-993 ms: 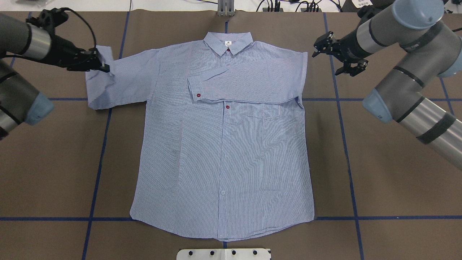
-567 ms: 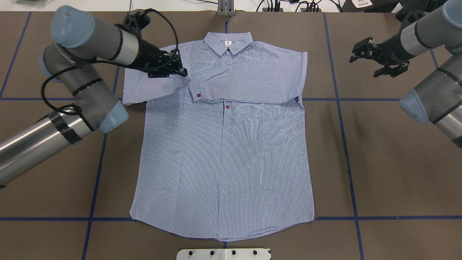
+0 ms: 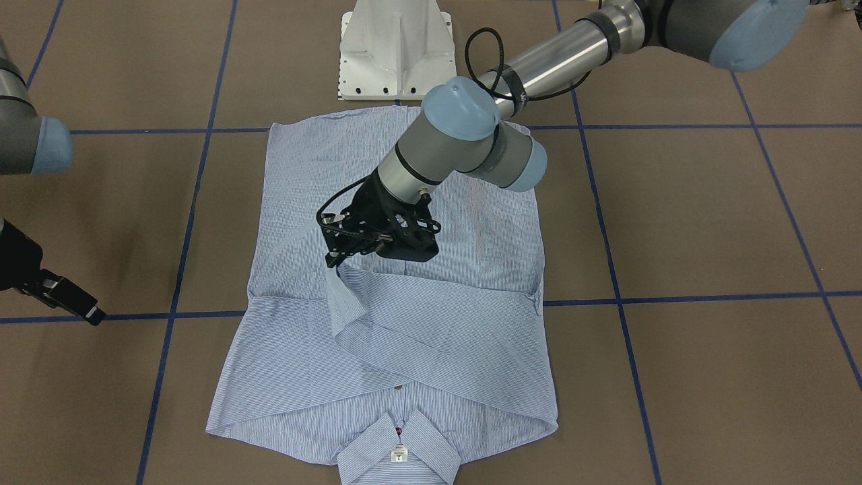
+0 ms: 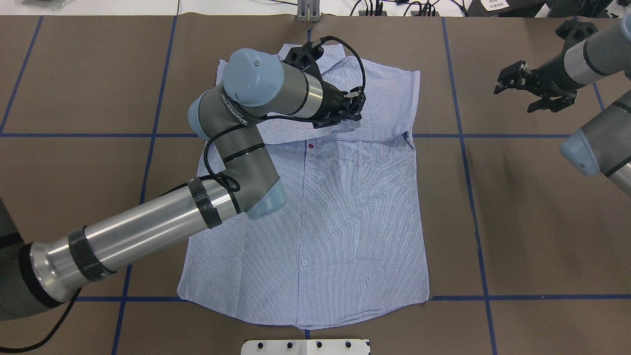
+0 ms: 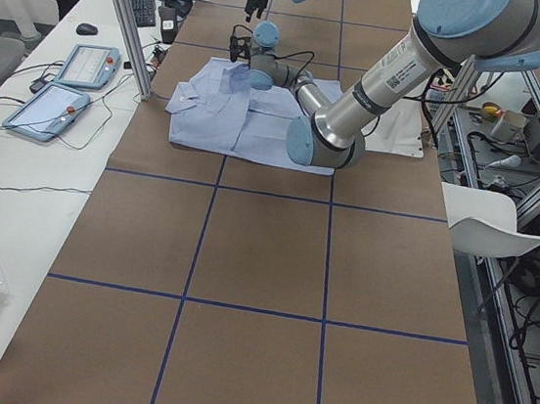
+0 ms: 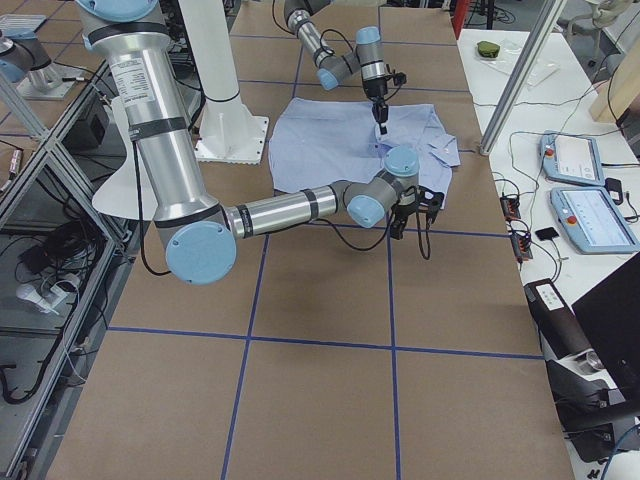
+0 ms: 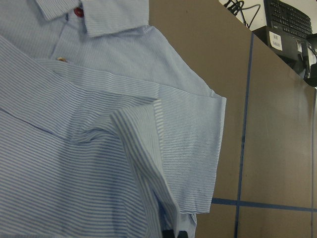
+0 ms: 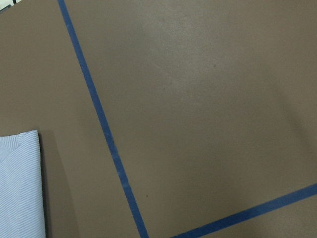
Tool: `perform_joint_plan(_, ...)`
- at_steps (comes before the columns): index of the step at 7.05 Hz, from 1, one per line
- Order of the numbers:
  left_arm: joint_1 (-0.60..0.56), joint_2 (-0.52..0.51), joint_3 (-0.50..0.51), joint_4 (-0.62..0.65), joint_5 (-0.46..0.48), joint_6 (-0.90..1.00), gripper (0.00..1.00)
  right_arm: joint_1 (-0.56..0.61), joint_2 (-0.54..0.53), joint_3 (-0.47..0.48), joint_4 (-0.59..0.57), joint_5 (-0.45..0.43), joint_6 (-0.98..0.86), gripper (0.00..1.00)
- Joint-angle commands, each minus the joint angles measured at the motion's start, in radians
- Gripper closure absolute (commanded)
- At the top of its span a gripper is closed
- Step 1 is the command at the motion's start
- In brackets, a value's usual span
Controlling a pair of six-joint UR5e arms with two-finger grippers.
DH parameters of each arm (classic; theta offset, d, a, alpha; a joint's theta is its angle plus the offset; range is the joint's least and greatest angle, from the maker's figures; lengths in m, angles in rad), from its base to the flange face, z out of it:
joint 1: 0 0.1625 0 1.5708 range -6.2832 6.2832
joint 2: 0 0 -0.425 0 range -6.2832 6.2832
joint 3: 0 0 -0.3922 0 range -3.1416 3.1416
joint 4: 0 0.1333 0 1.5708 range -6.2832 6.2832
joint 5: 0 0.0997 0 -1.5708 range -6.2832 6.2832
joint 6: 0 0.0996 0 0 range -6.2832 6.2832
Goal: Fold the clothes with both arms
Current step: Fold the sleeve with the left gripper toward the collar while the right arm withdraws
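Observation:
The light blue striped shirt (image 4: 345, 222) lies flat, front up, collar (image 4: 340, 52) at the far side. Both sleeves are folded across its chest. My left gripper (image 4: 356, 112) reaches over the chest and is shut on the left sleeve's cuff, which hangs from it in the front view (image 3: 335, 264). The left wrist view shows the sleeve (image 7: 143, 148) draped over the shirt's shoulder. My right gripper (image 4: 530, 91) is open and empty above bare table, right of the shirt. The right wrist view shows only a shirt corner (image 8: 17, 183).
Brown table cover with blue tape lines (image 4: 468, 162). The white pedestal base (image 4: 305, 346) is at the near edge. A metal post (image 4: 308, 10) and cables are at the far edge. Tablets (image 5: 67, 88) lie on a side table.
My left gripper has carried the left sleeve from the shirt's left side rightward across the chest, over the folded right sleeve. My right gripper has drawn back to the right.

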Motion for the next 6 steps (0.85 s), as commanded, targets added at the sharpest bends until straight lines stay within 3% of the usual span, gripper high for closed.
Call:
perform_joint_plan(1, 0.052, -0.069, 0.067, 0.000, 0.067, -0.030, 0.86, 0.001, -0.008, 0.001, 0.000, -0.001, -0.003, 0.01)
perform_joint_plan(2, 0.063, -0.066, 0.070, 0.000, 0.073, -0.029, 0.57, -0.001, -0.008, -0.002, 0.000, -0.003, -0.003, 0.01)
perform_joint_plan(3, 0.073, -0.068, 0.081, -0.001, 0.108, -0.030, 0.54, -0.001, -0.008, -0.002, 0.000, -0.004, -0.003, 0.01)
perform_joint_plan(5, 0.075, -0.071, 0.078, 0.000, 0.114, -0.032, 0.15, -0.001, -0.005, 0.001, 0.000, -0.004, 0.006, 0.00)
perform_joint_plan(6, 0.072, -0.069, 0.064, 0.003, 0.110, -0.035, 0.08, -0.015, 0.003, 0.020, 0.002, -0.008, 0.033, 0.00)
